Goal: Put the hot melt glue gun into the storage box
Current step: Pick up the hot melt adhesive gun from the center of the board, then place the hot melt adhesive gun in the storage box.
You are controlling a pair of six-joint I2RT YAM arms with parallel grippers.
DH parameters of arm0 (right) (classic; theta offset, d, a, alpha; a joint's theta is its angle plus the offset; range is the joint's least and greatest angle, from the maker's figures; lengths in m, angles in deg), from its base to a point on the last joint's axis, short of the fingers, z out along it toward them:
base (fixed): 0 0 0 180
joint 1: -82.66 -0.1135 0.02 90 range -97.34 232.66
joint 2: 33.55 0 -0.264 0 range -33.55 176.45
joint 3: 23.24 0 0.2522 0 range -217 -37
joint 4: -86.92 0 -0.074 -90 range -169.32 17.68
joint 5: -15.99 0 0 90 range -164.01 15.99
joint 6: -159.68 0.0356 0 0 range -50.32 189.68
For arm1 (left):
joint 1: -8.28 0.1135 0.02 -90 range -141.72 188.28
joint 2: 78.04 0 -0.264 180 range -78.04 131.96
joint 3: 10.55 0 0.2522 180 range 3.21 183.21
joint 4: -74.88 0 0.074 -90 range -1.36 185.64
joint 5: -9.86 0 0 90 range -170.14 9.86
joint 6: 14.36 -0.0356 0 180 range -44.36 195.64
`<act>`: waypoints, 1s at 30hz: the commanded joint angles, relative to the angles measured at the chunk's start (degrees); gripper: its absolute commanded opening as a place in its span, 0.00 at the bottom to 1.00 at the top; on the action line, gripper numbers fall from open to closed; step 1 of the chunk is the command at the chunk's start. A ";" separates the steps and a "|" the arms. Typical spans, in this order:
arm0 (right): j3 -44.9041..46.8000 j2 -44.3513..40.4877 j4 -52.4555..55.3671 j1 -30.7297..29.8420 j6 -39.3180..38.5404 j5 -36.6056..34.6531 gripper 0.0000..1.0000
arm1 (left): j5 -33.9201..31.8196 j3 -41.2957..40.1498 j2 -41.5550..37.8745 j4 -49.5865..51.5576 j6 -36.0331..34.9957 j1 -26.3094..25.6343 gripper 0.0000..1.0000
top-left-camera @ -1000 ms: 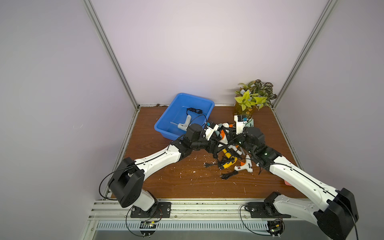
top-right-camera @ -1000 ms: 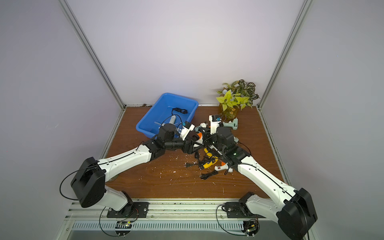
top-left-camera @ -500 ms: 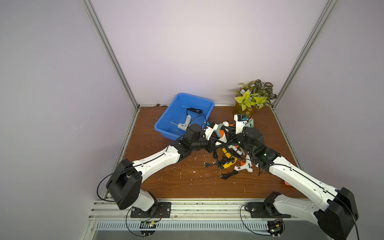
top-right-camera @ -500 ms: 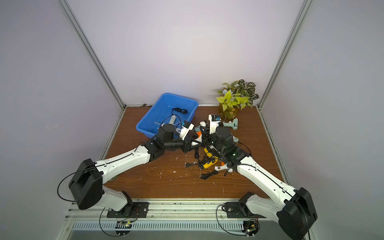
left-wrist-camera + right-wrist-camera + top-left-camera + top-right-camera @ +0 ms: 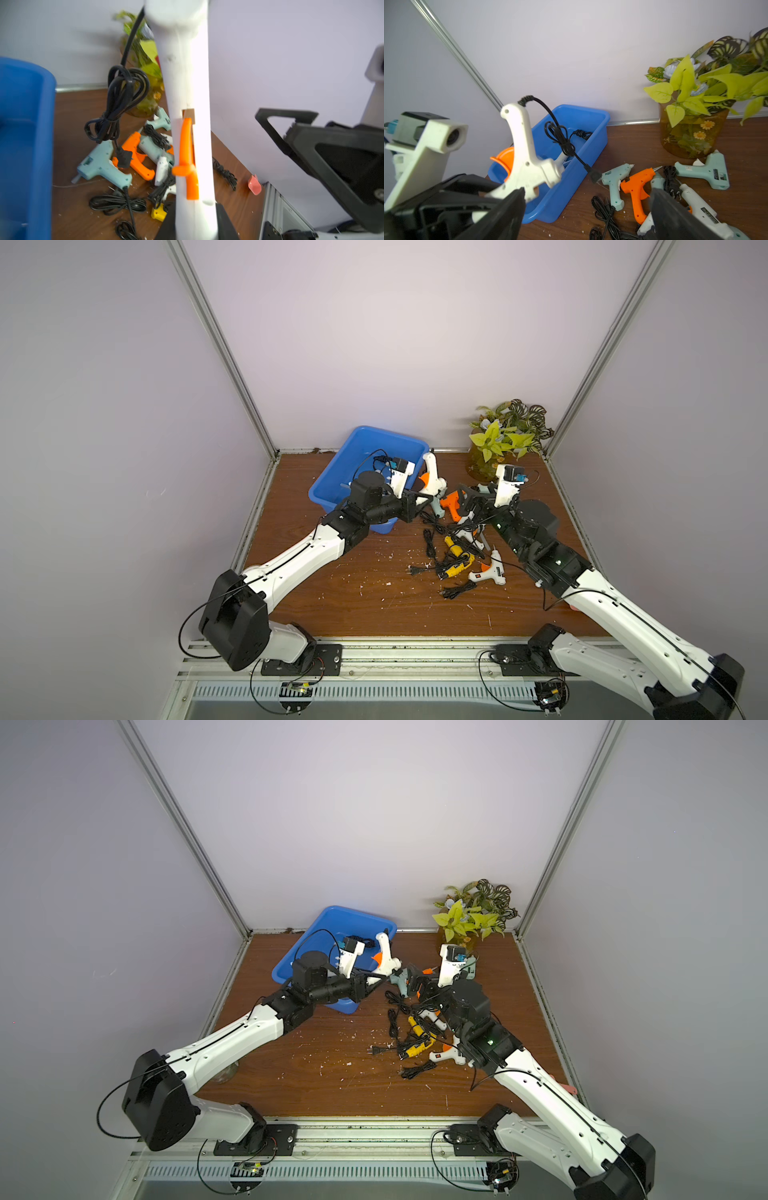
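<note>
Left gripper (image 5: 417,502) is clenched on the gun (image 5: 432,479), at the nozzle end of its barrel. Right gripper (image 5: 468,506) is released, its jaws wide apart, just beside the held gun and above the pile (image 5: 457,549) of other guns and cords on the counter (image 5: 353,593).

The blue box (image 5: 360,444) stands at the back left of the counter. Inside it lies one pale gun (image 5: 562,158) with a black coil (image 5: 581,133). In both top views the left arm hides much of the inside. At the back right an amber pot (image 5: 691,135) holds a leafy plant (image 5: 691,79).

The gun is in the air at the right rim of the box; I cannot tell if it is over the rim or just beside it. Its barrel lies about level, nozzle toward the left gripper. Its handle, the long part, stands almost upright and leans a little to the back wall, with the orange trigger (image 5: 505,158) on the left gripper's side. Its cord (image 5: 560,137) leaves the top of the handle and hangs in a bundle, and the plug (image 5: 593,175) hangs low, close to a teal gun (image 5: 614,178).
</note>
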 commanded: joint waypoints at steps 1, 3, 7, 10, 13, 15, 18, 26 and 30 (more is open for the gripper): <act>1.63 -2.16 -0.37 0.16 -0.60 -4.92 1.00 | 1.25 5.38 -0.88 -0.91 -2.22 3.54 0.00; 2.10 -2.28 0.90 0.16 -0.38 -6.56 0.99 | 2.14 6.80 -0.64 -1.23 -2.17 5.91 0.00; 1.40 -0.70 5.45 0.16 1.11 -11.14 1.00 | 2.87 9.29 1.07 -0.40 -2.81 11.21 0.00; 0.98 0.79 7.19 0.14 1.70 -12.46 1.00 | 4.89 10.56 3.78 -0.82 -3.19 15.58 0.00; 0.68 2.10 8.32 0.15 2.51 -13.17 1.00 | 6.64 11.91 7.90 -0.83 -3.47 19.00 0.00; 0.26 2.84 8.98 0.21 2.58 -13.31 1.00 | 7.10 13.25 11.09 -0.12 -3.66 20.90 0.00; -0.01 3.91 10.12 0.20 3.17 -14.90 1.00 | 7.36 15.55 16.43 2.29 -4.87 22.71 0.00; -0.61 6.56 11.69 0.21 3.12 -15.71 1.00 | 8.22 20.73 28.74 7.66 -6.32 22.84 0.00; -1.76 8.30 12.95 0.38 3.10 -15.23 0.99 | 7.52 24.15 33.51 10.15 -6.25 22.87 0.00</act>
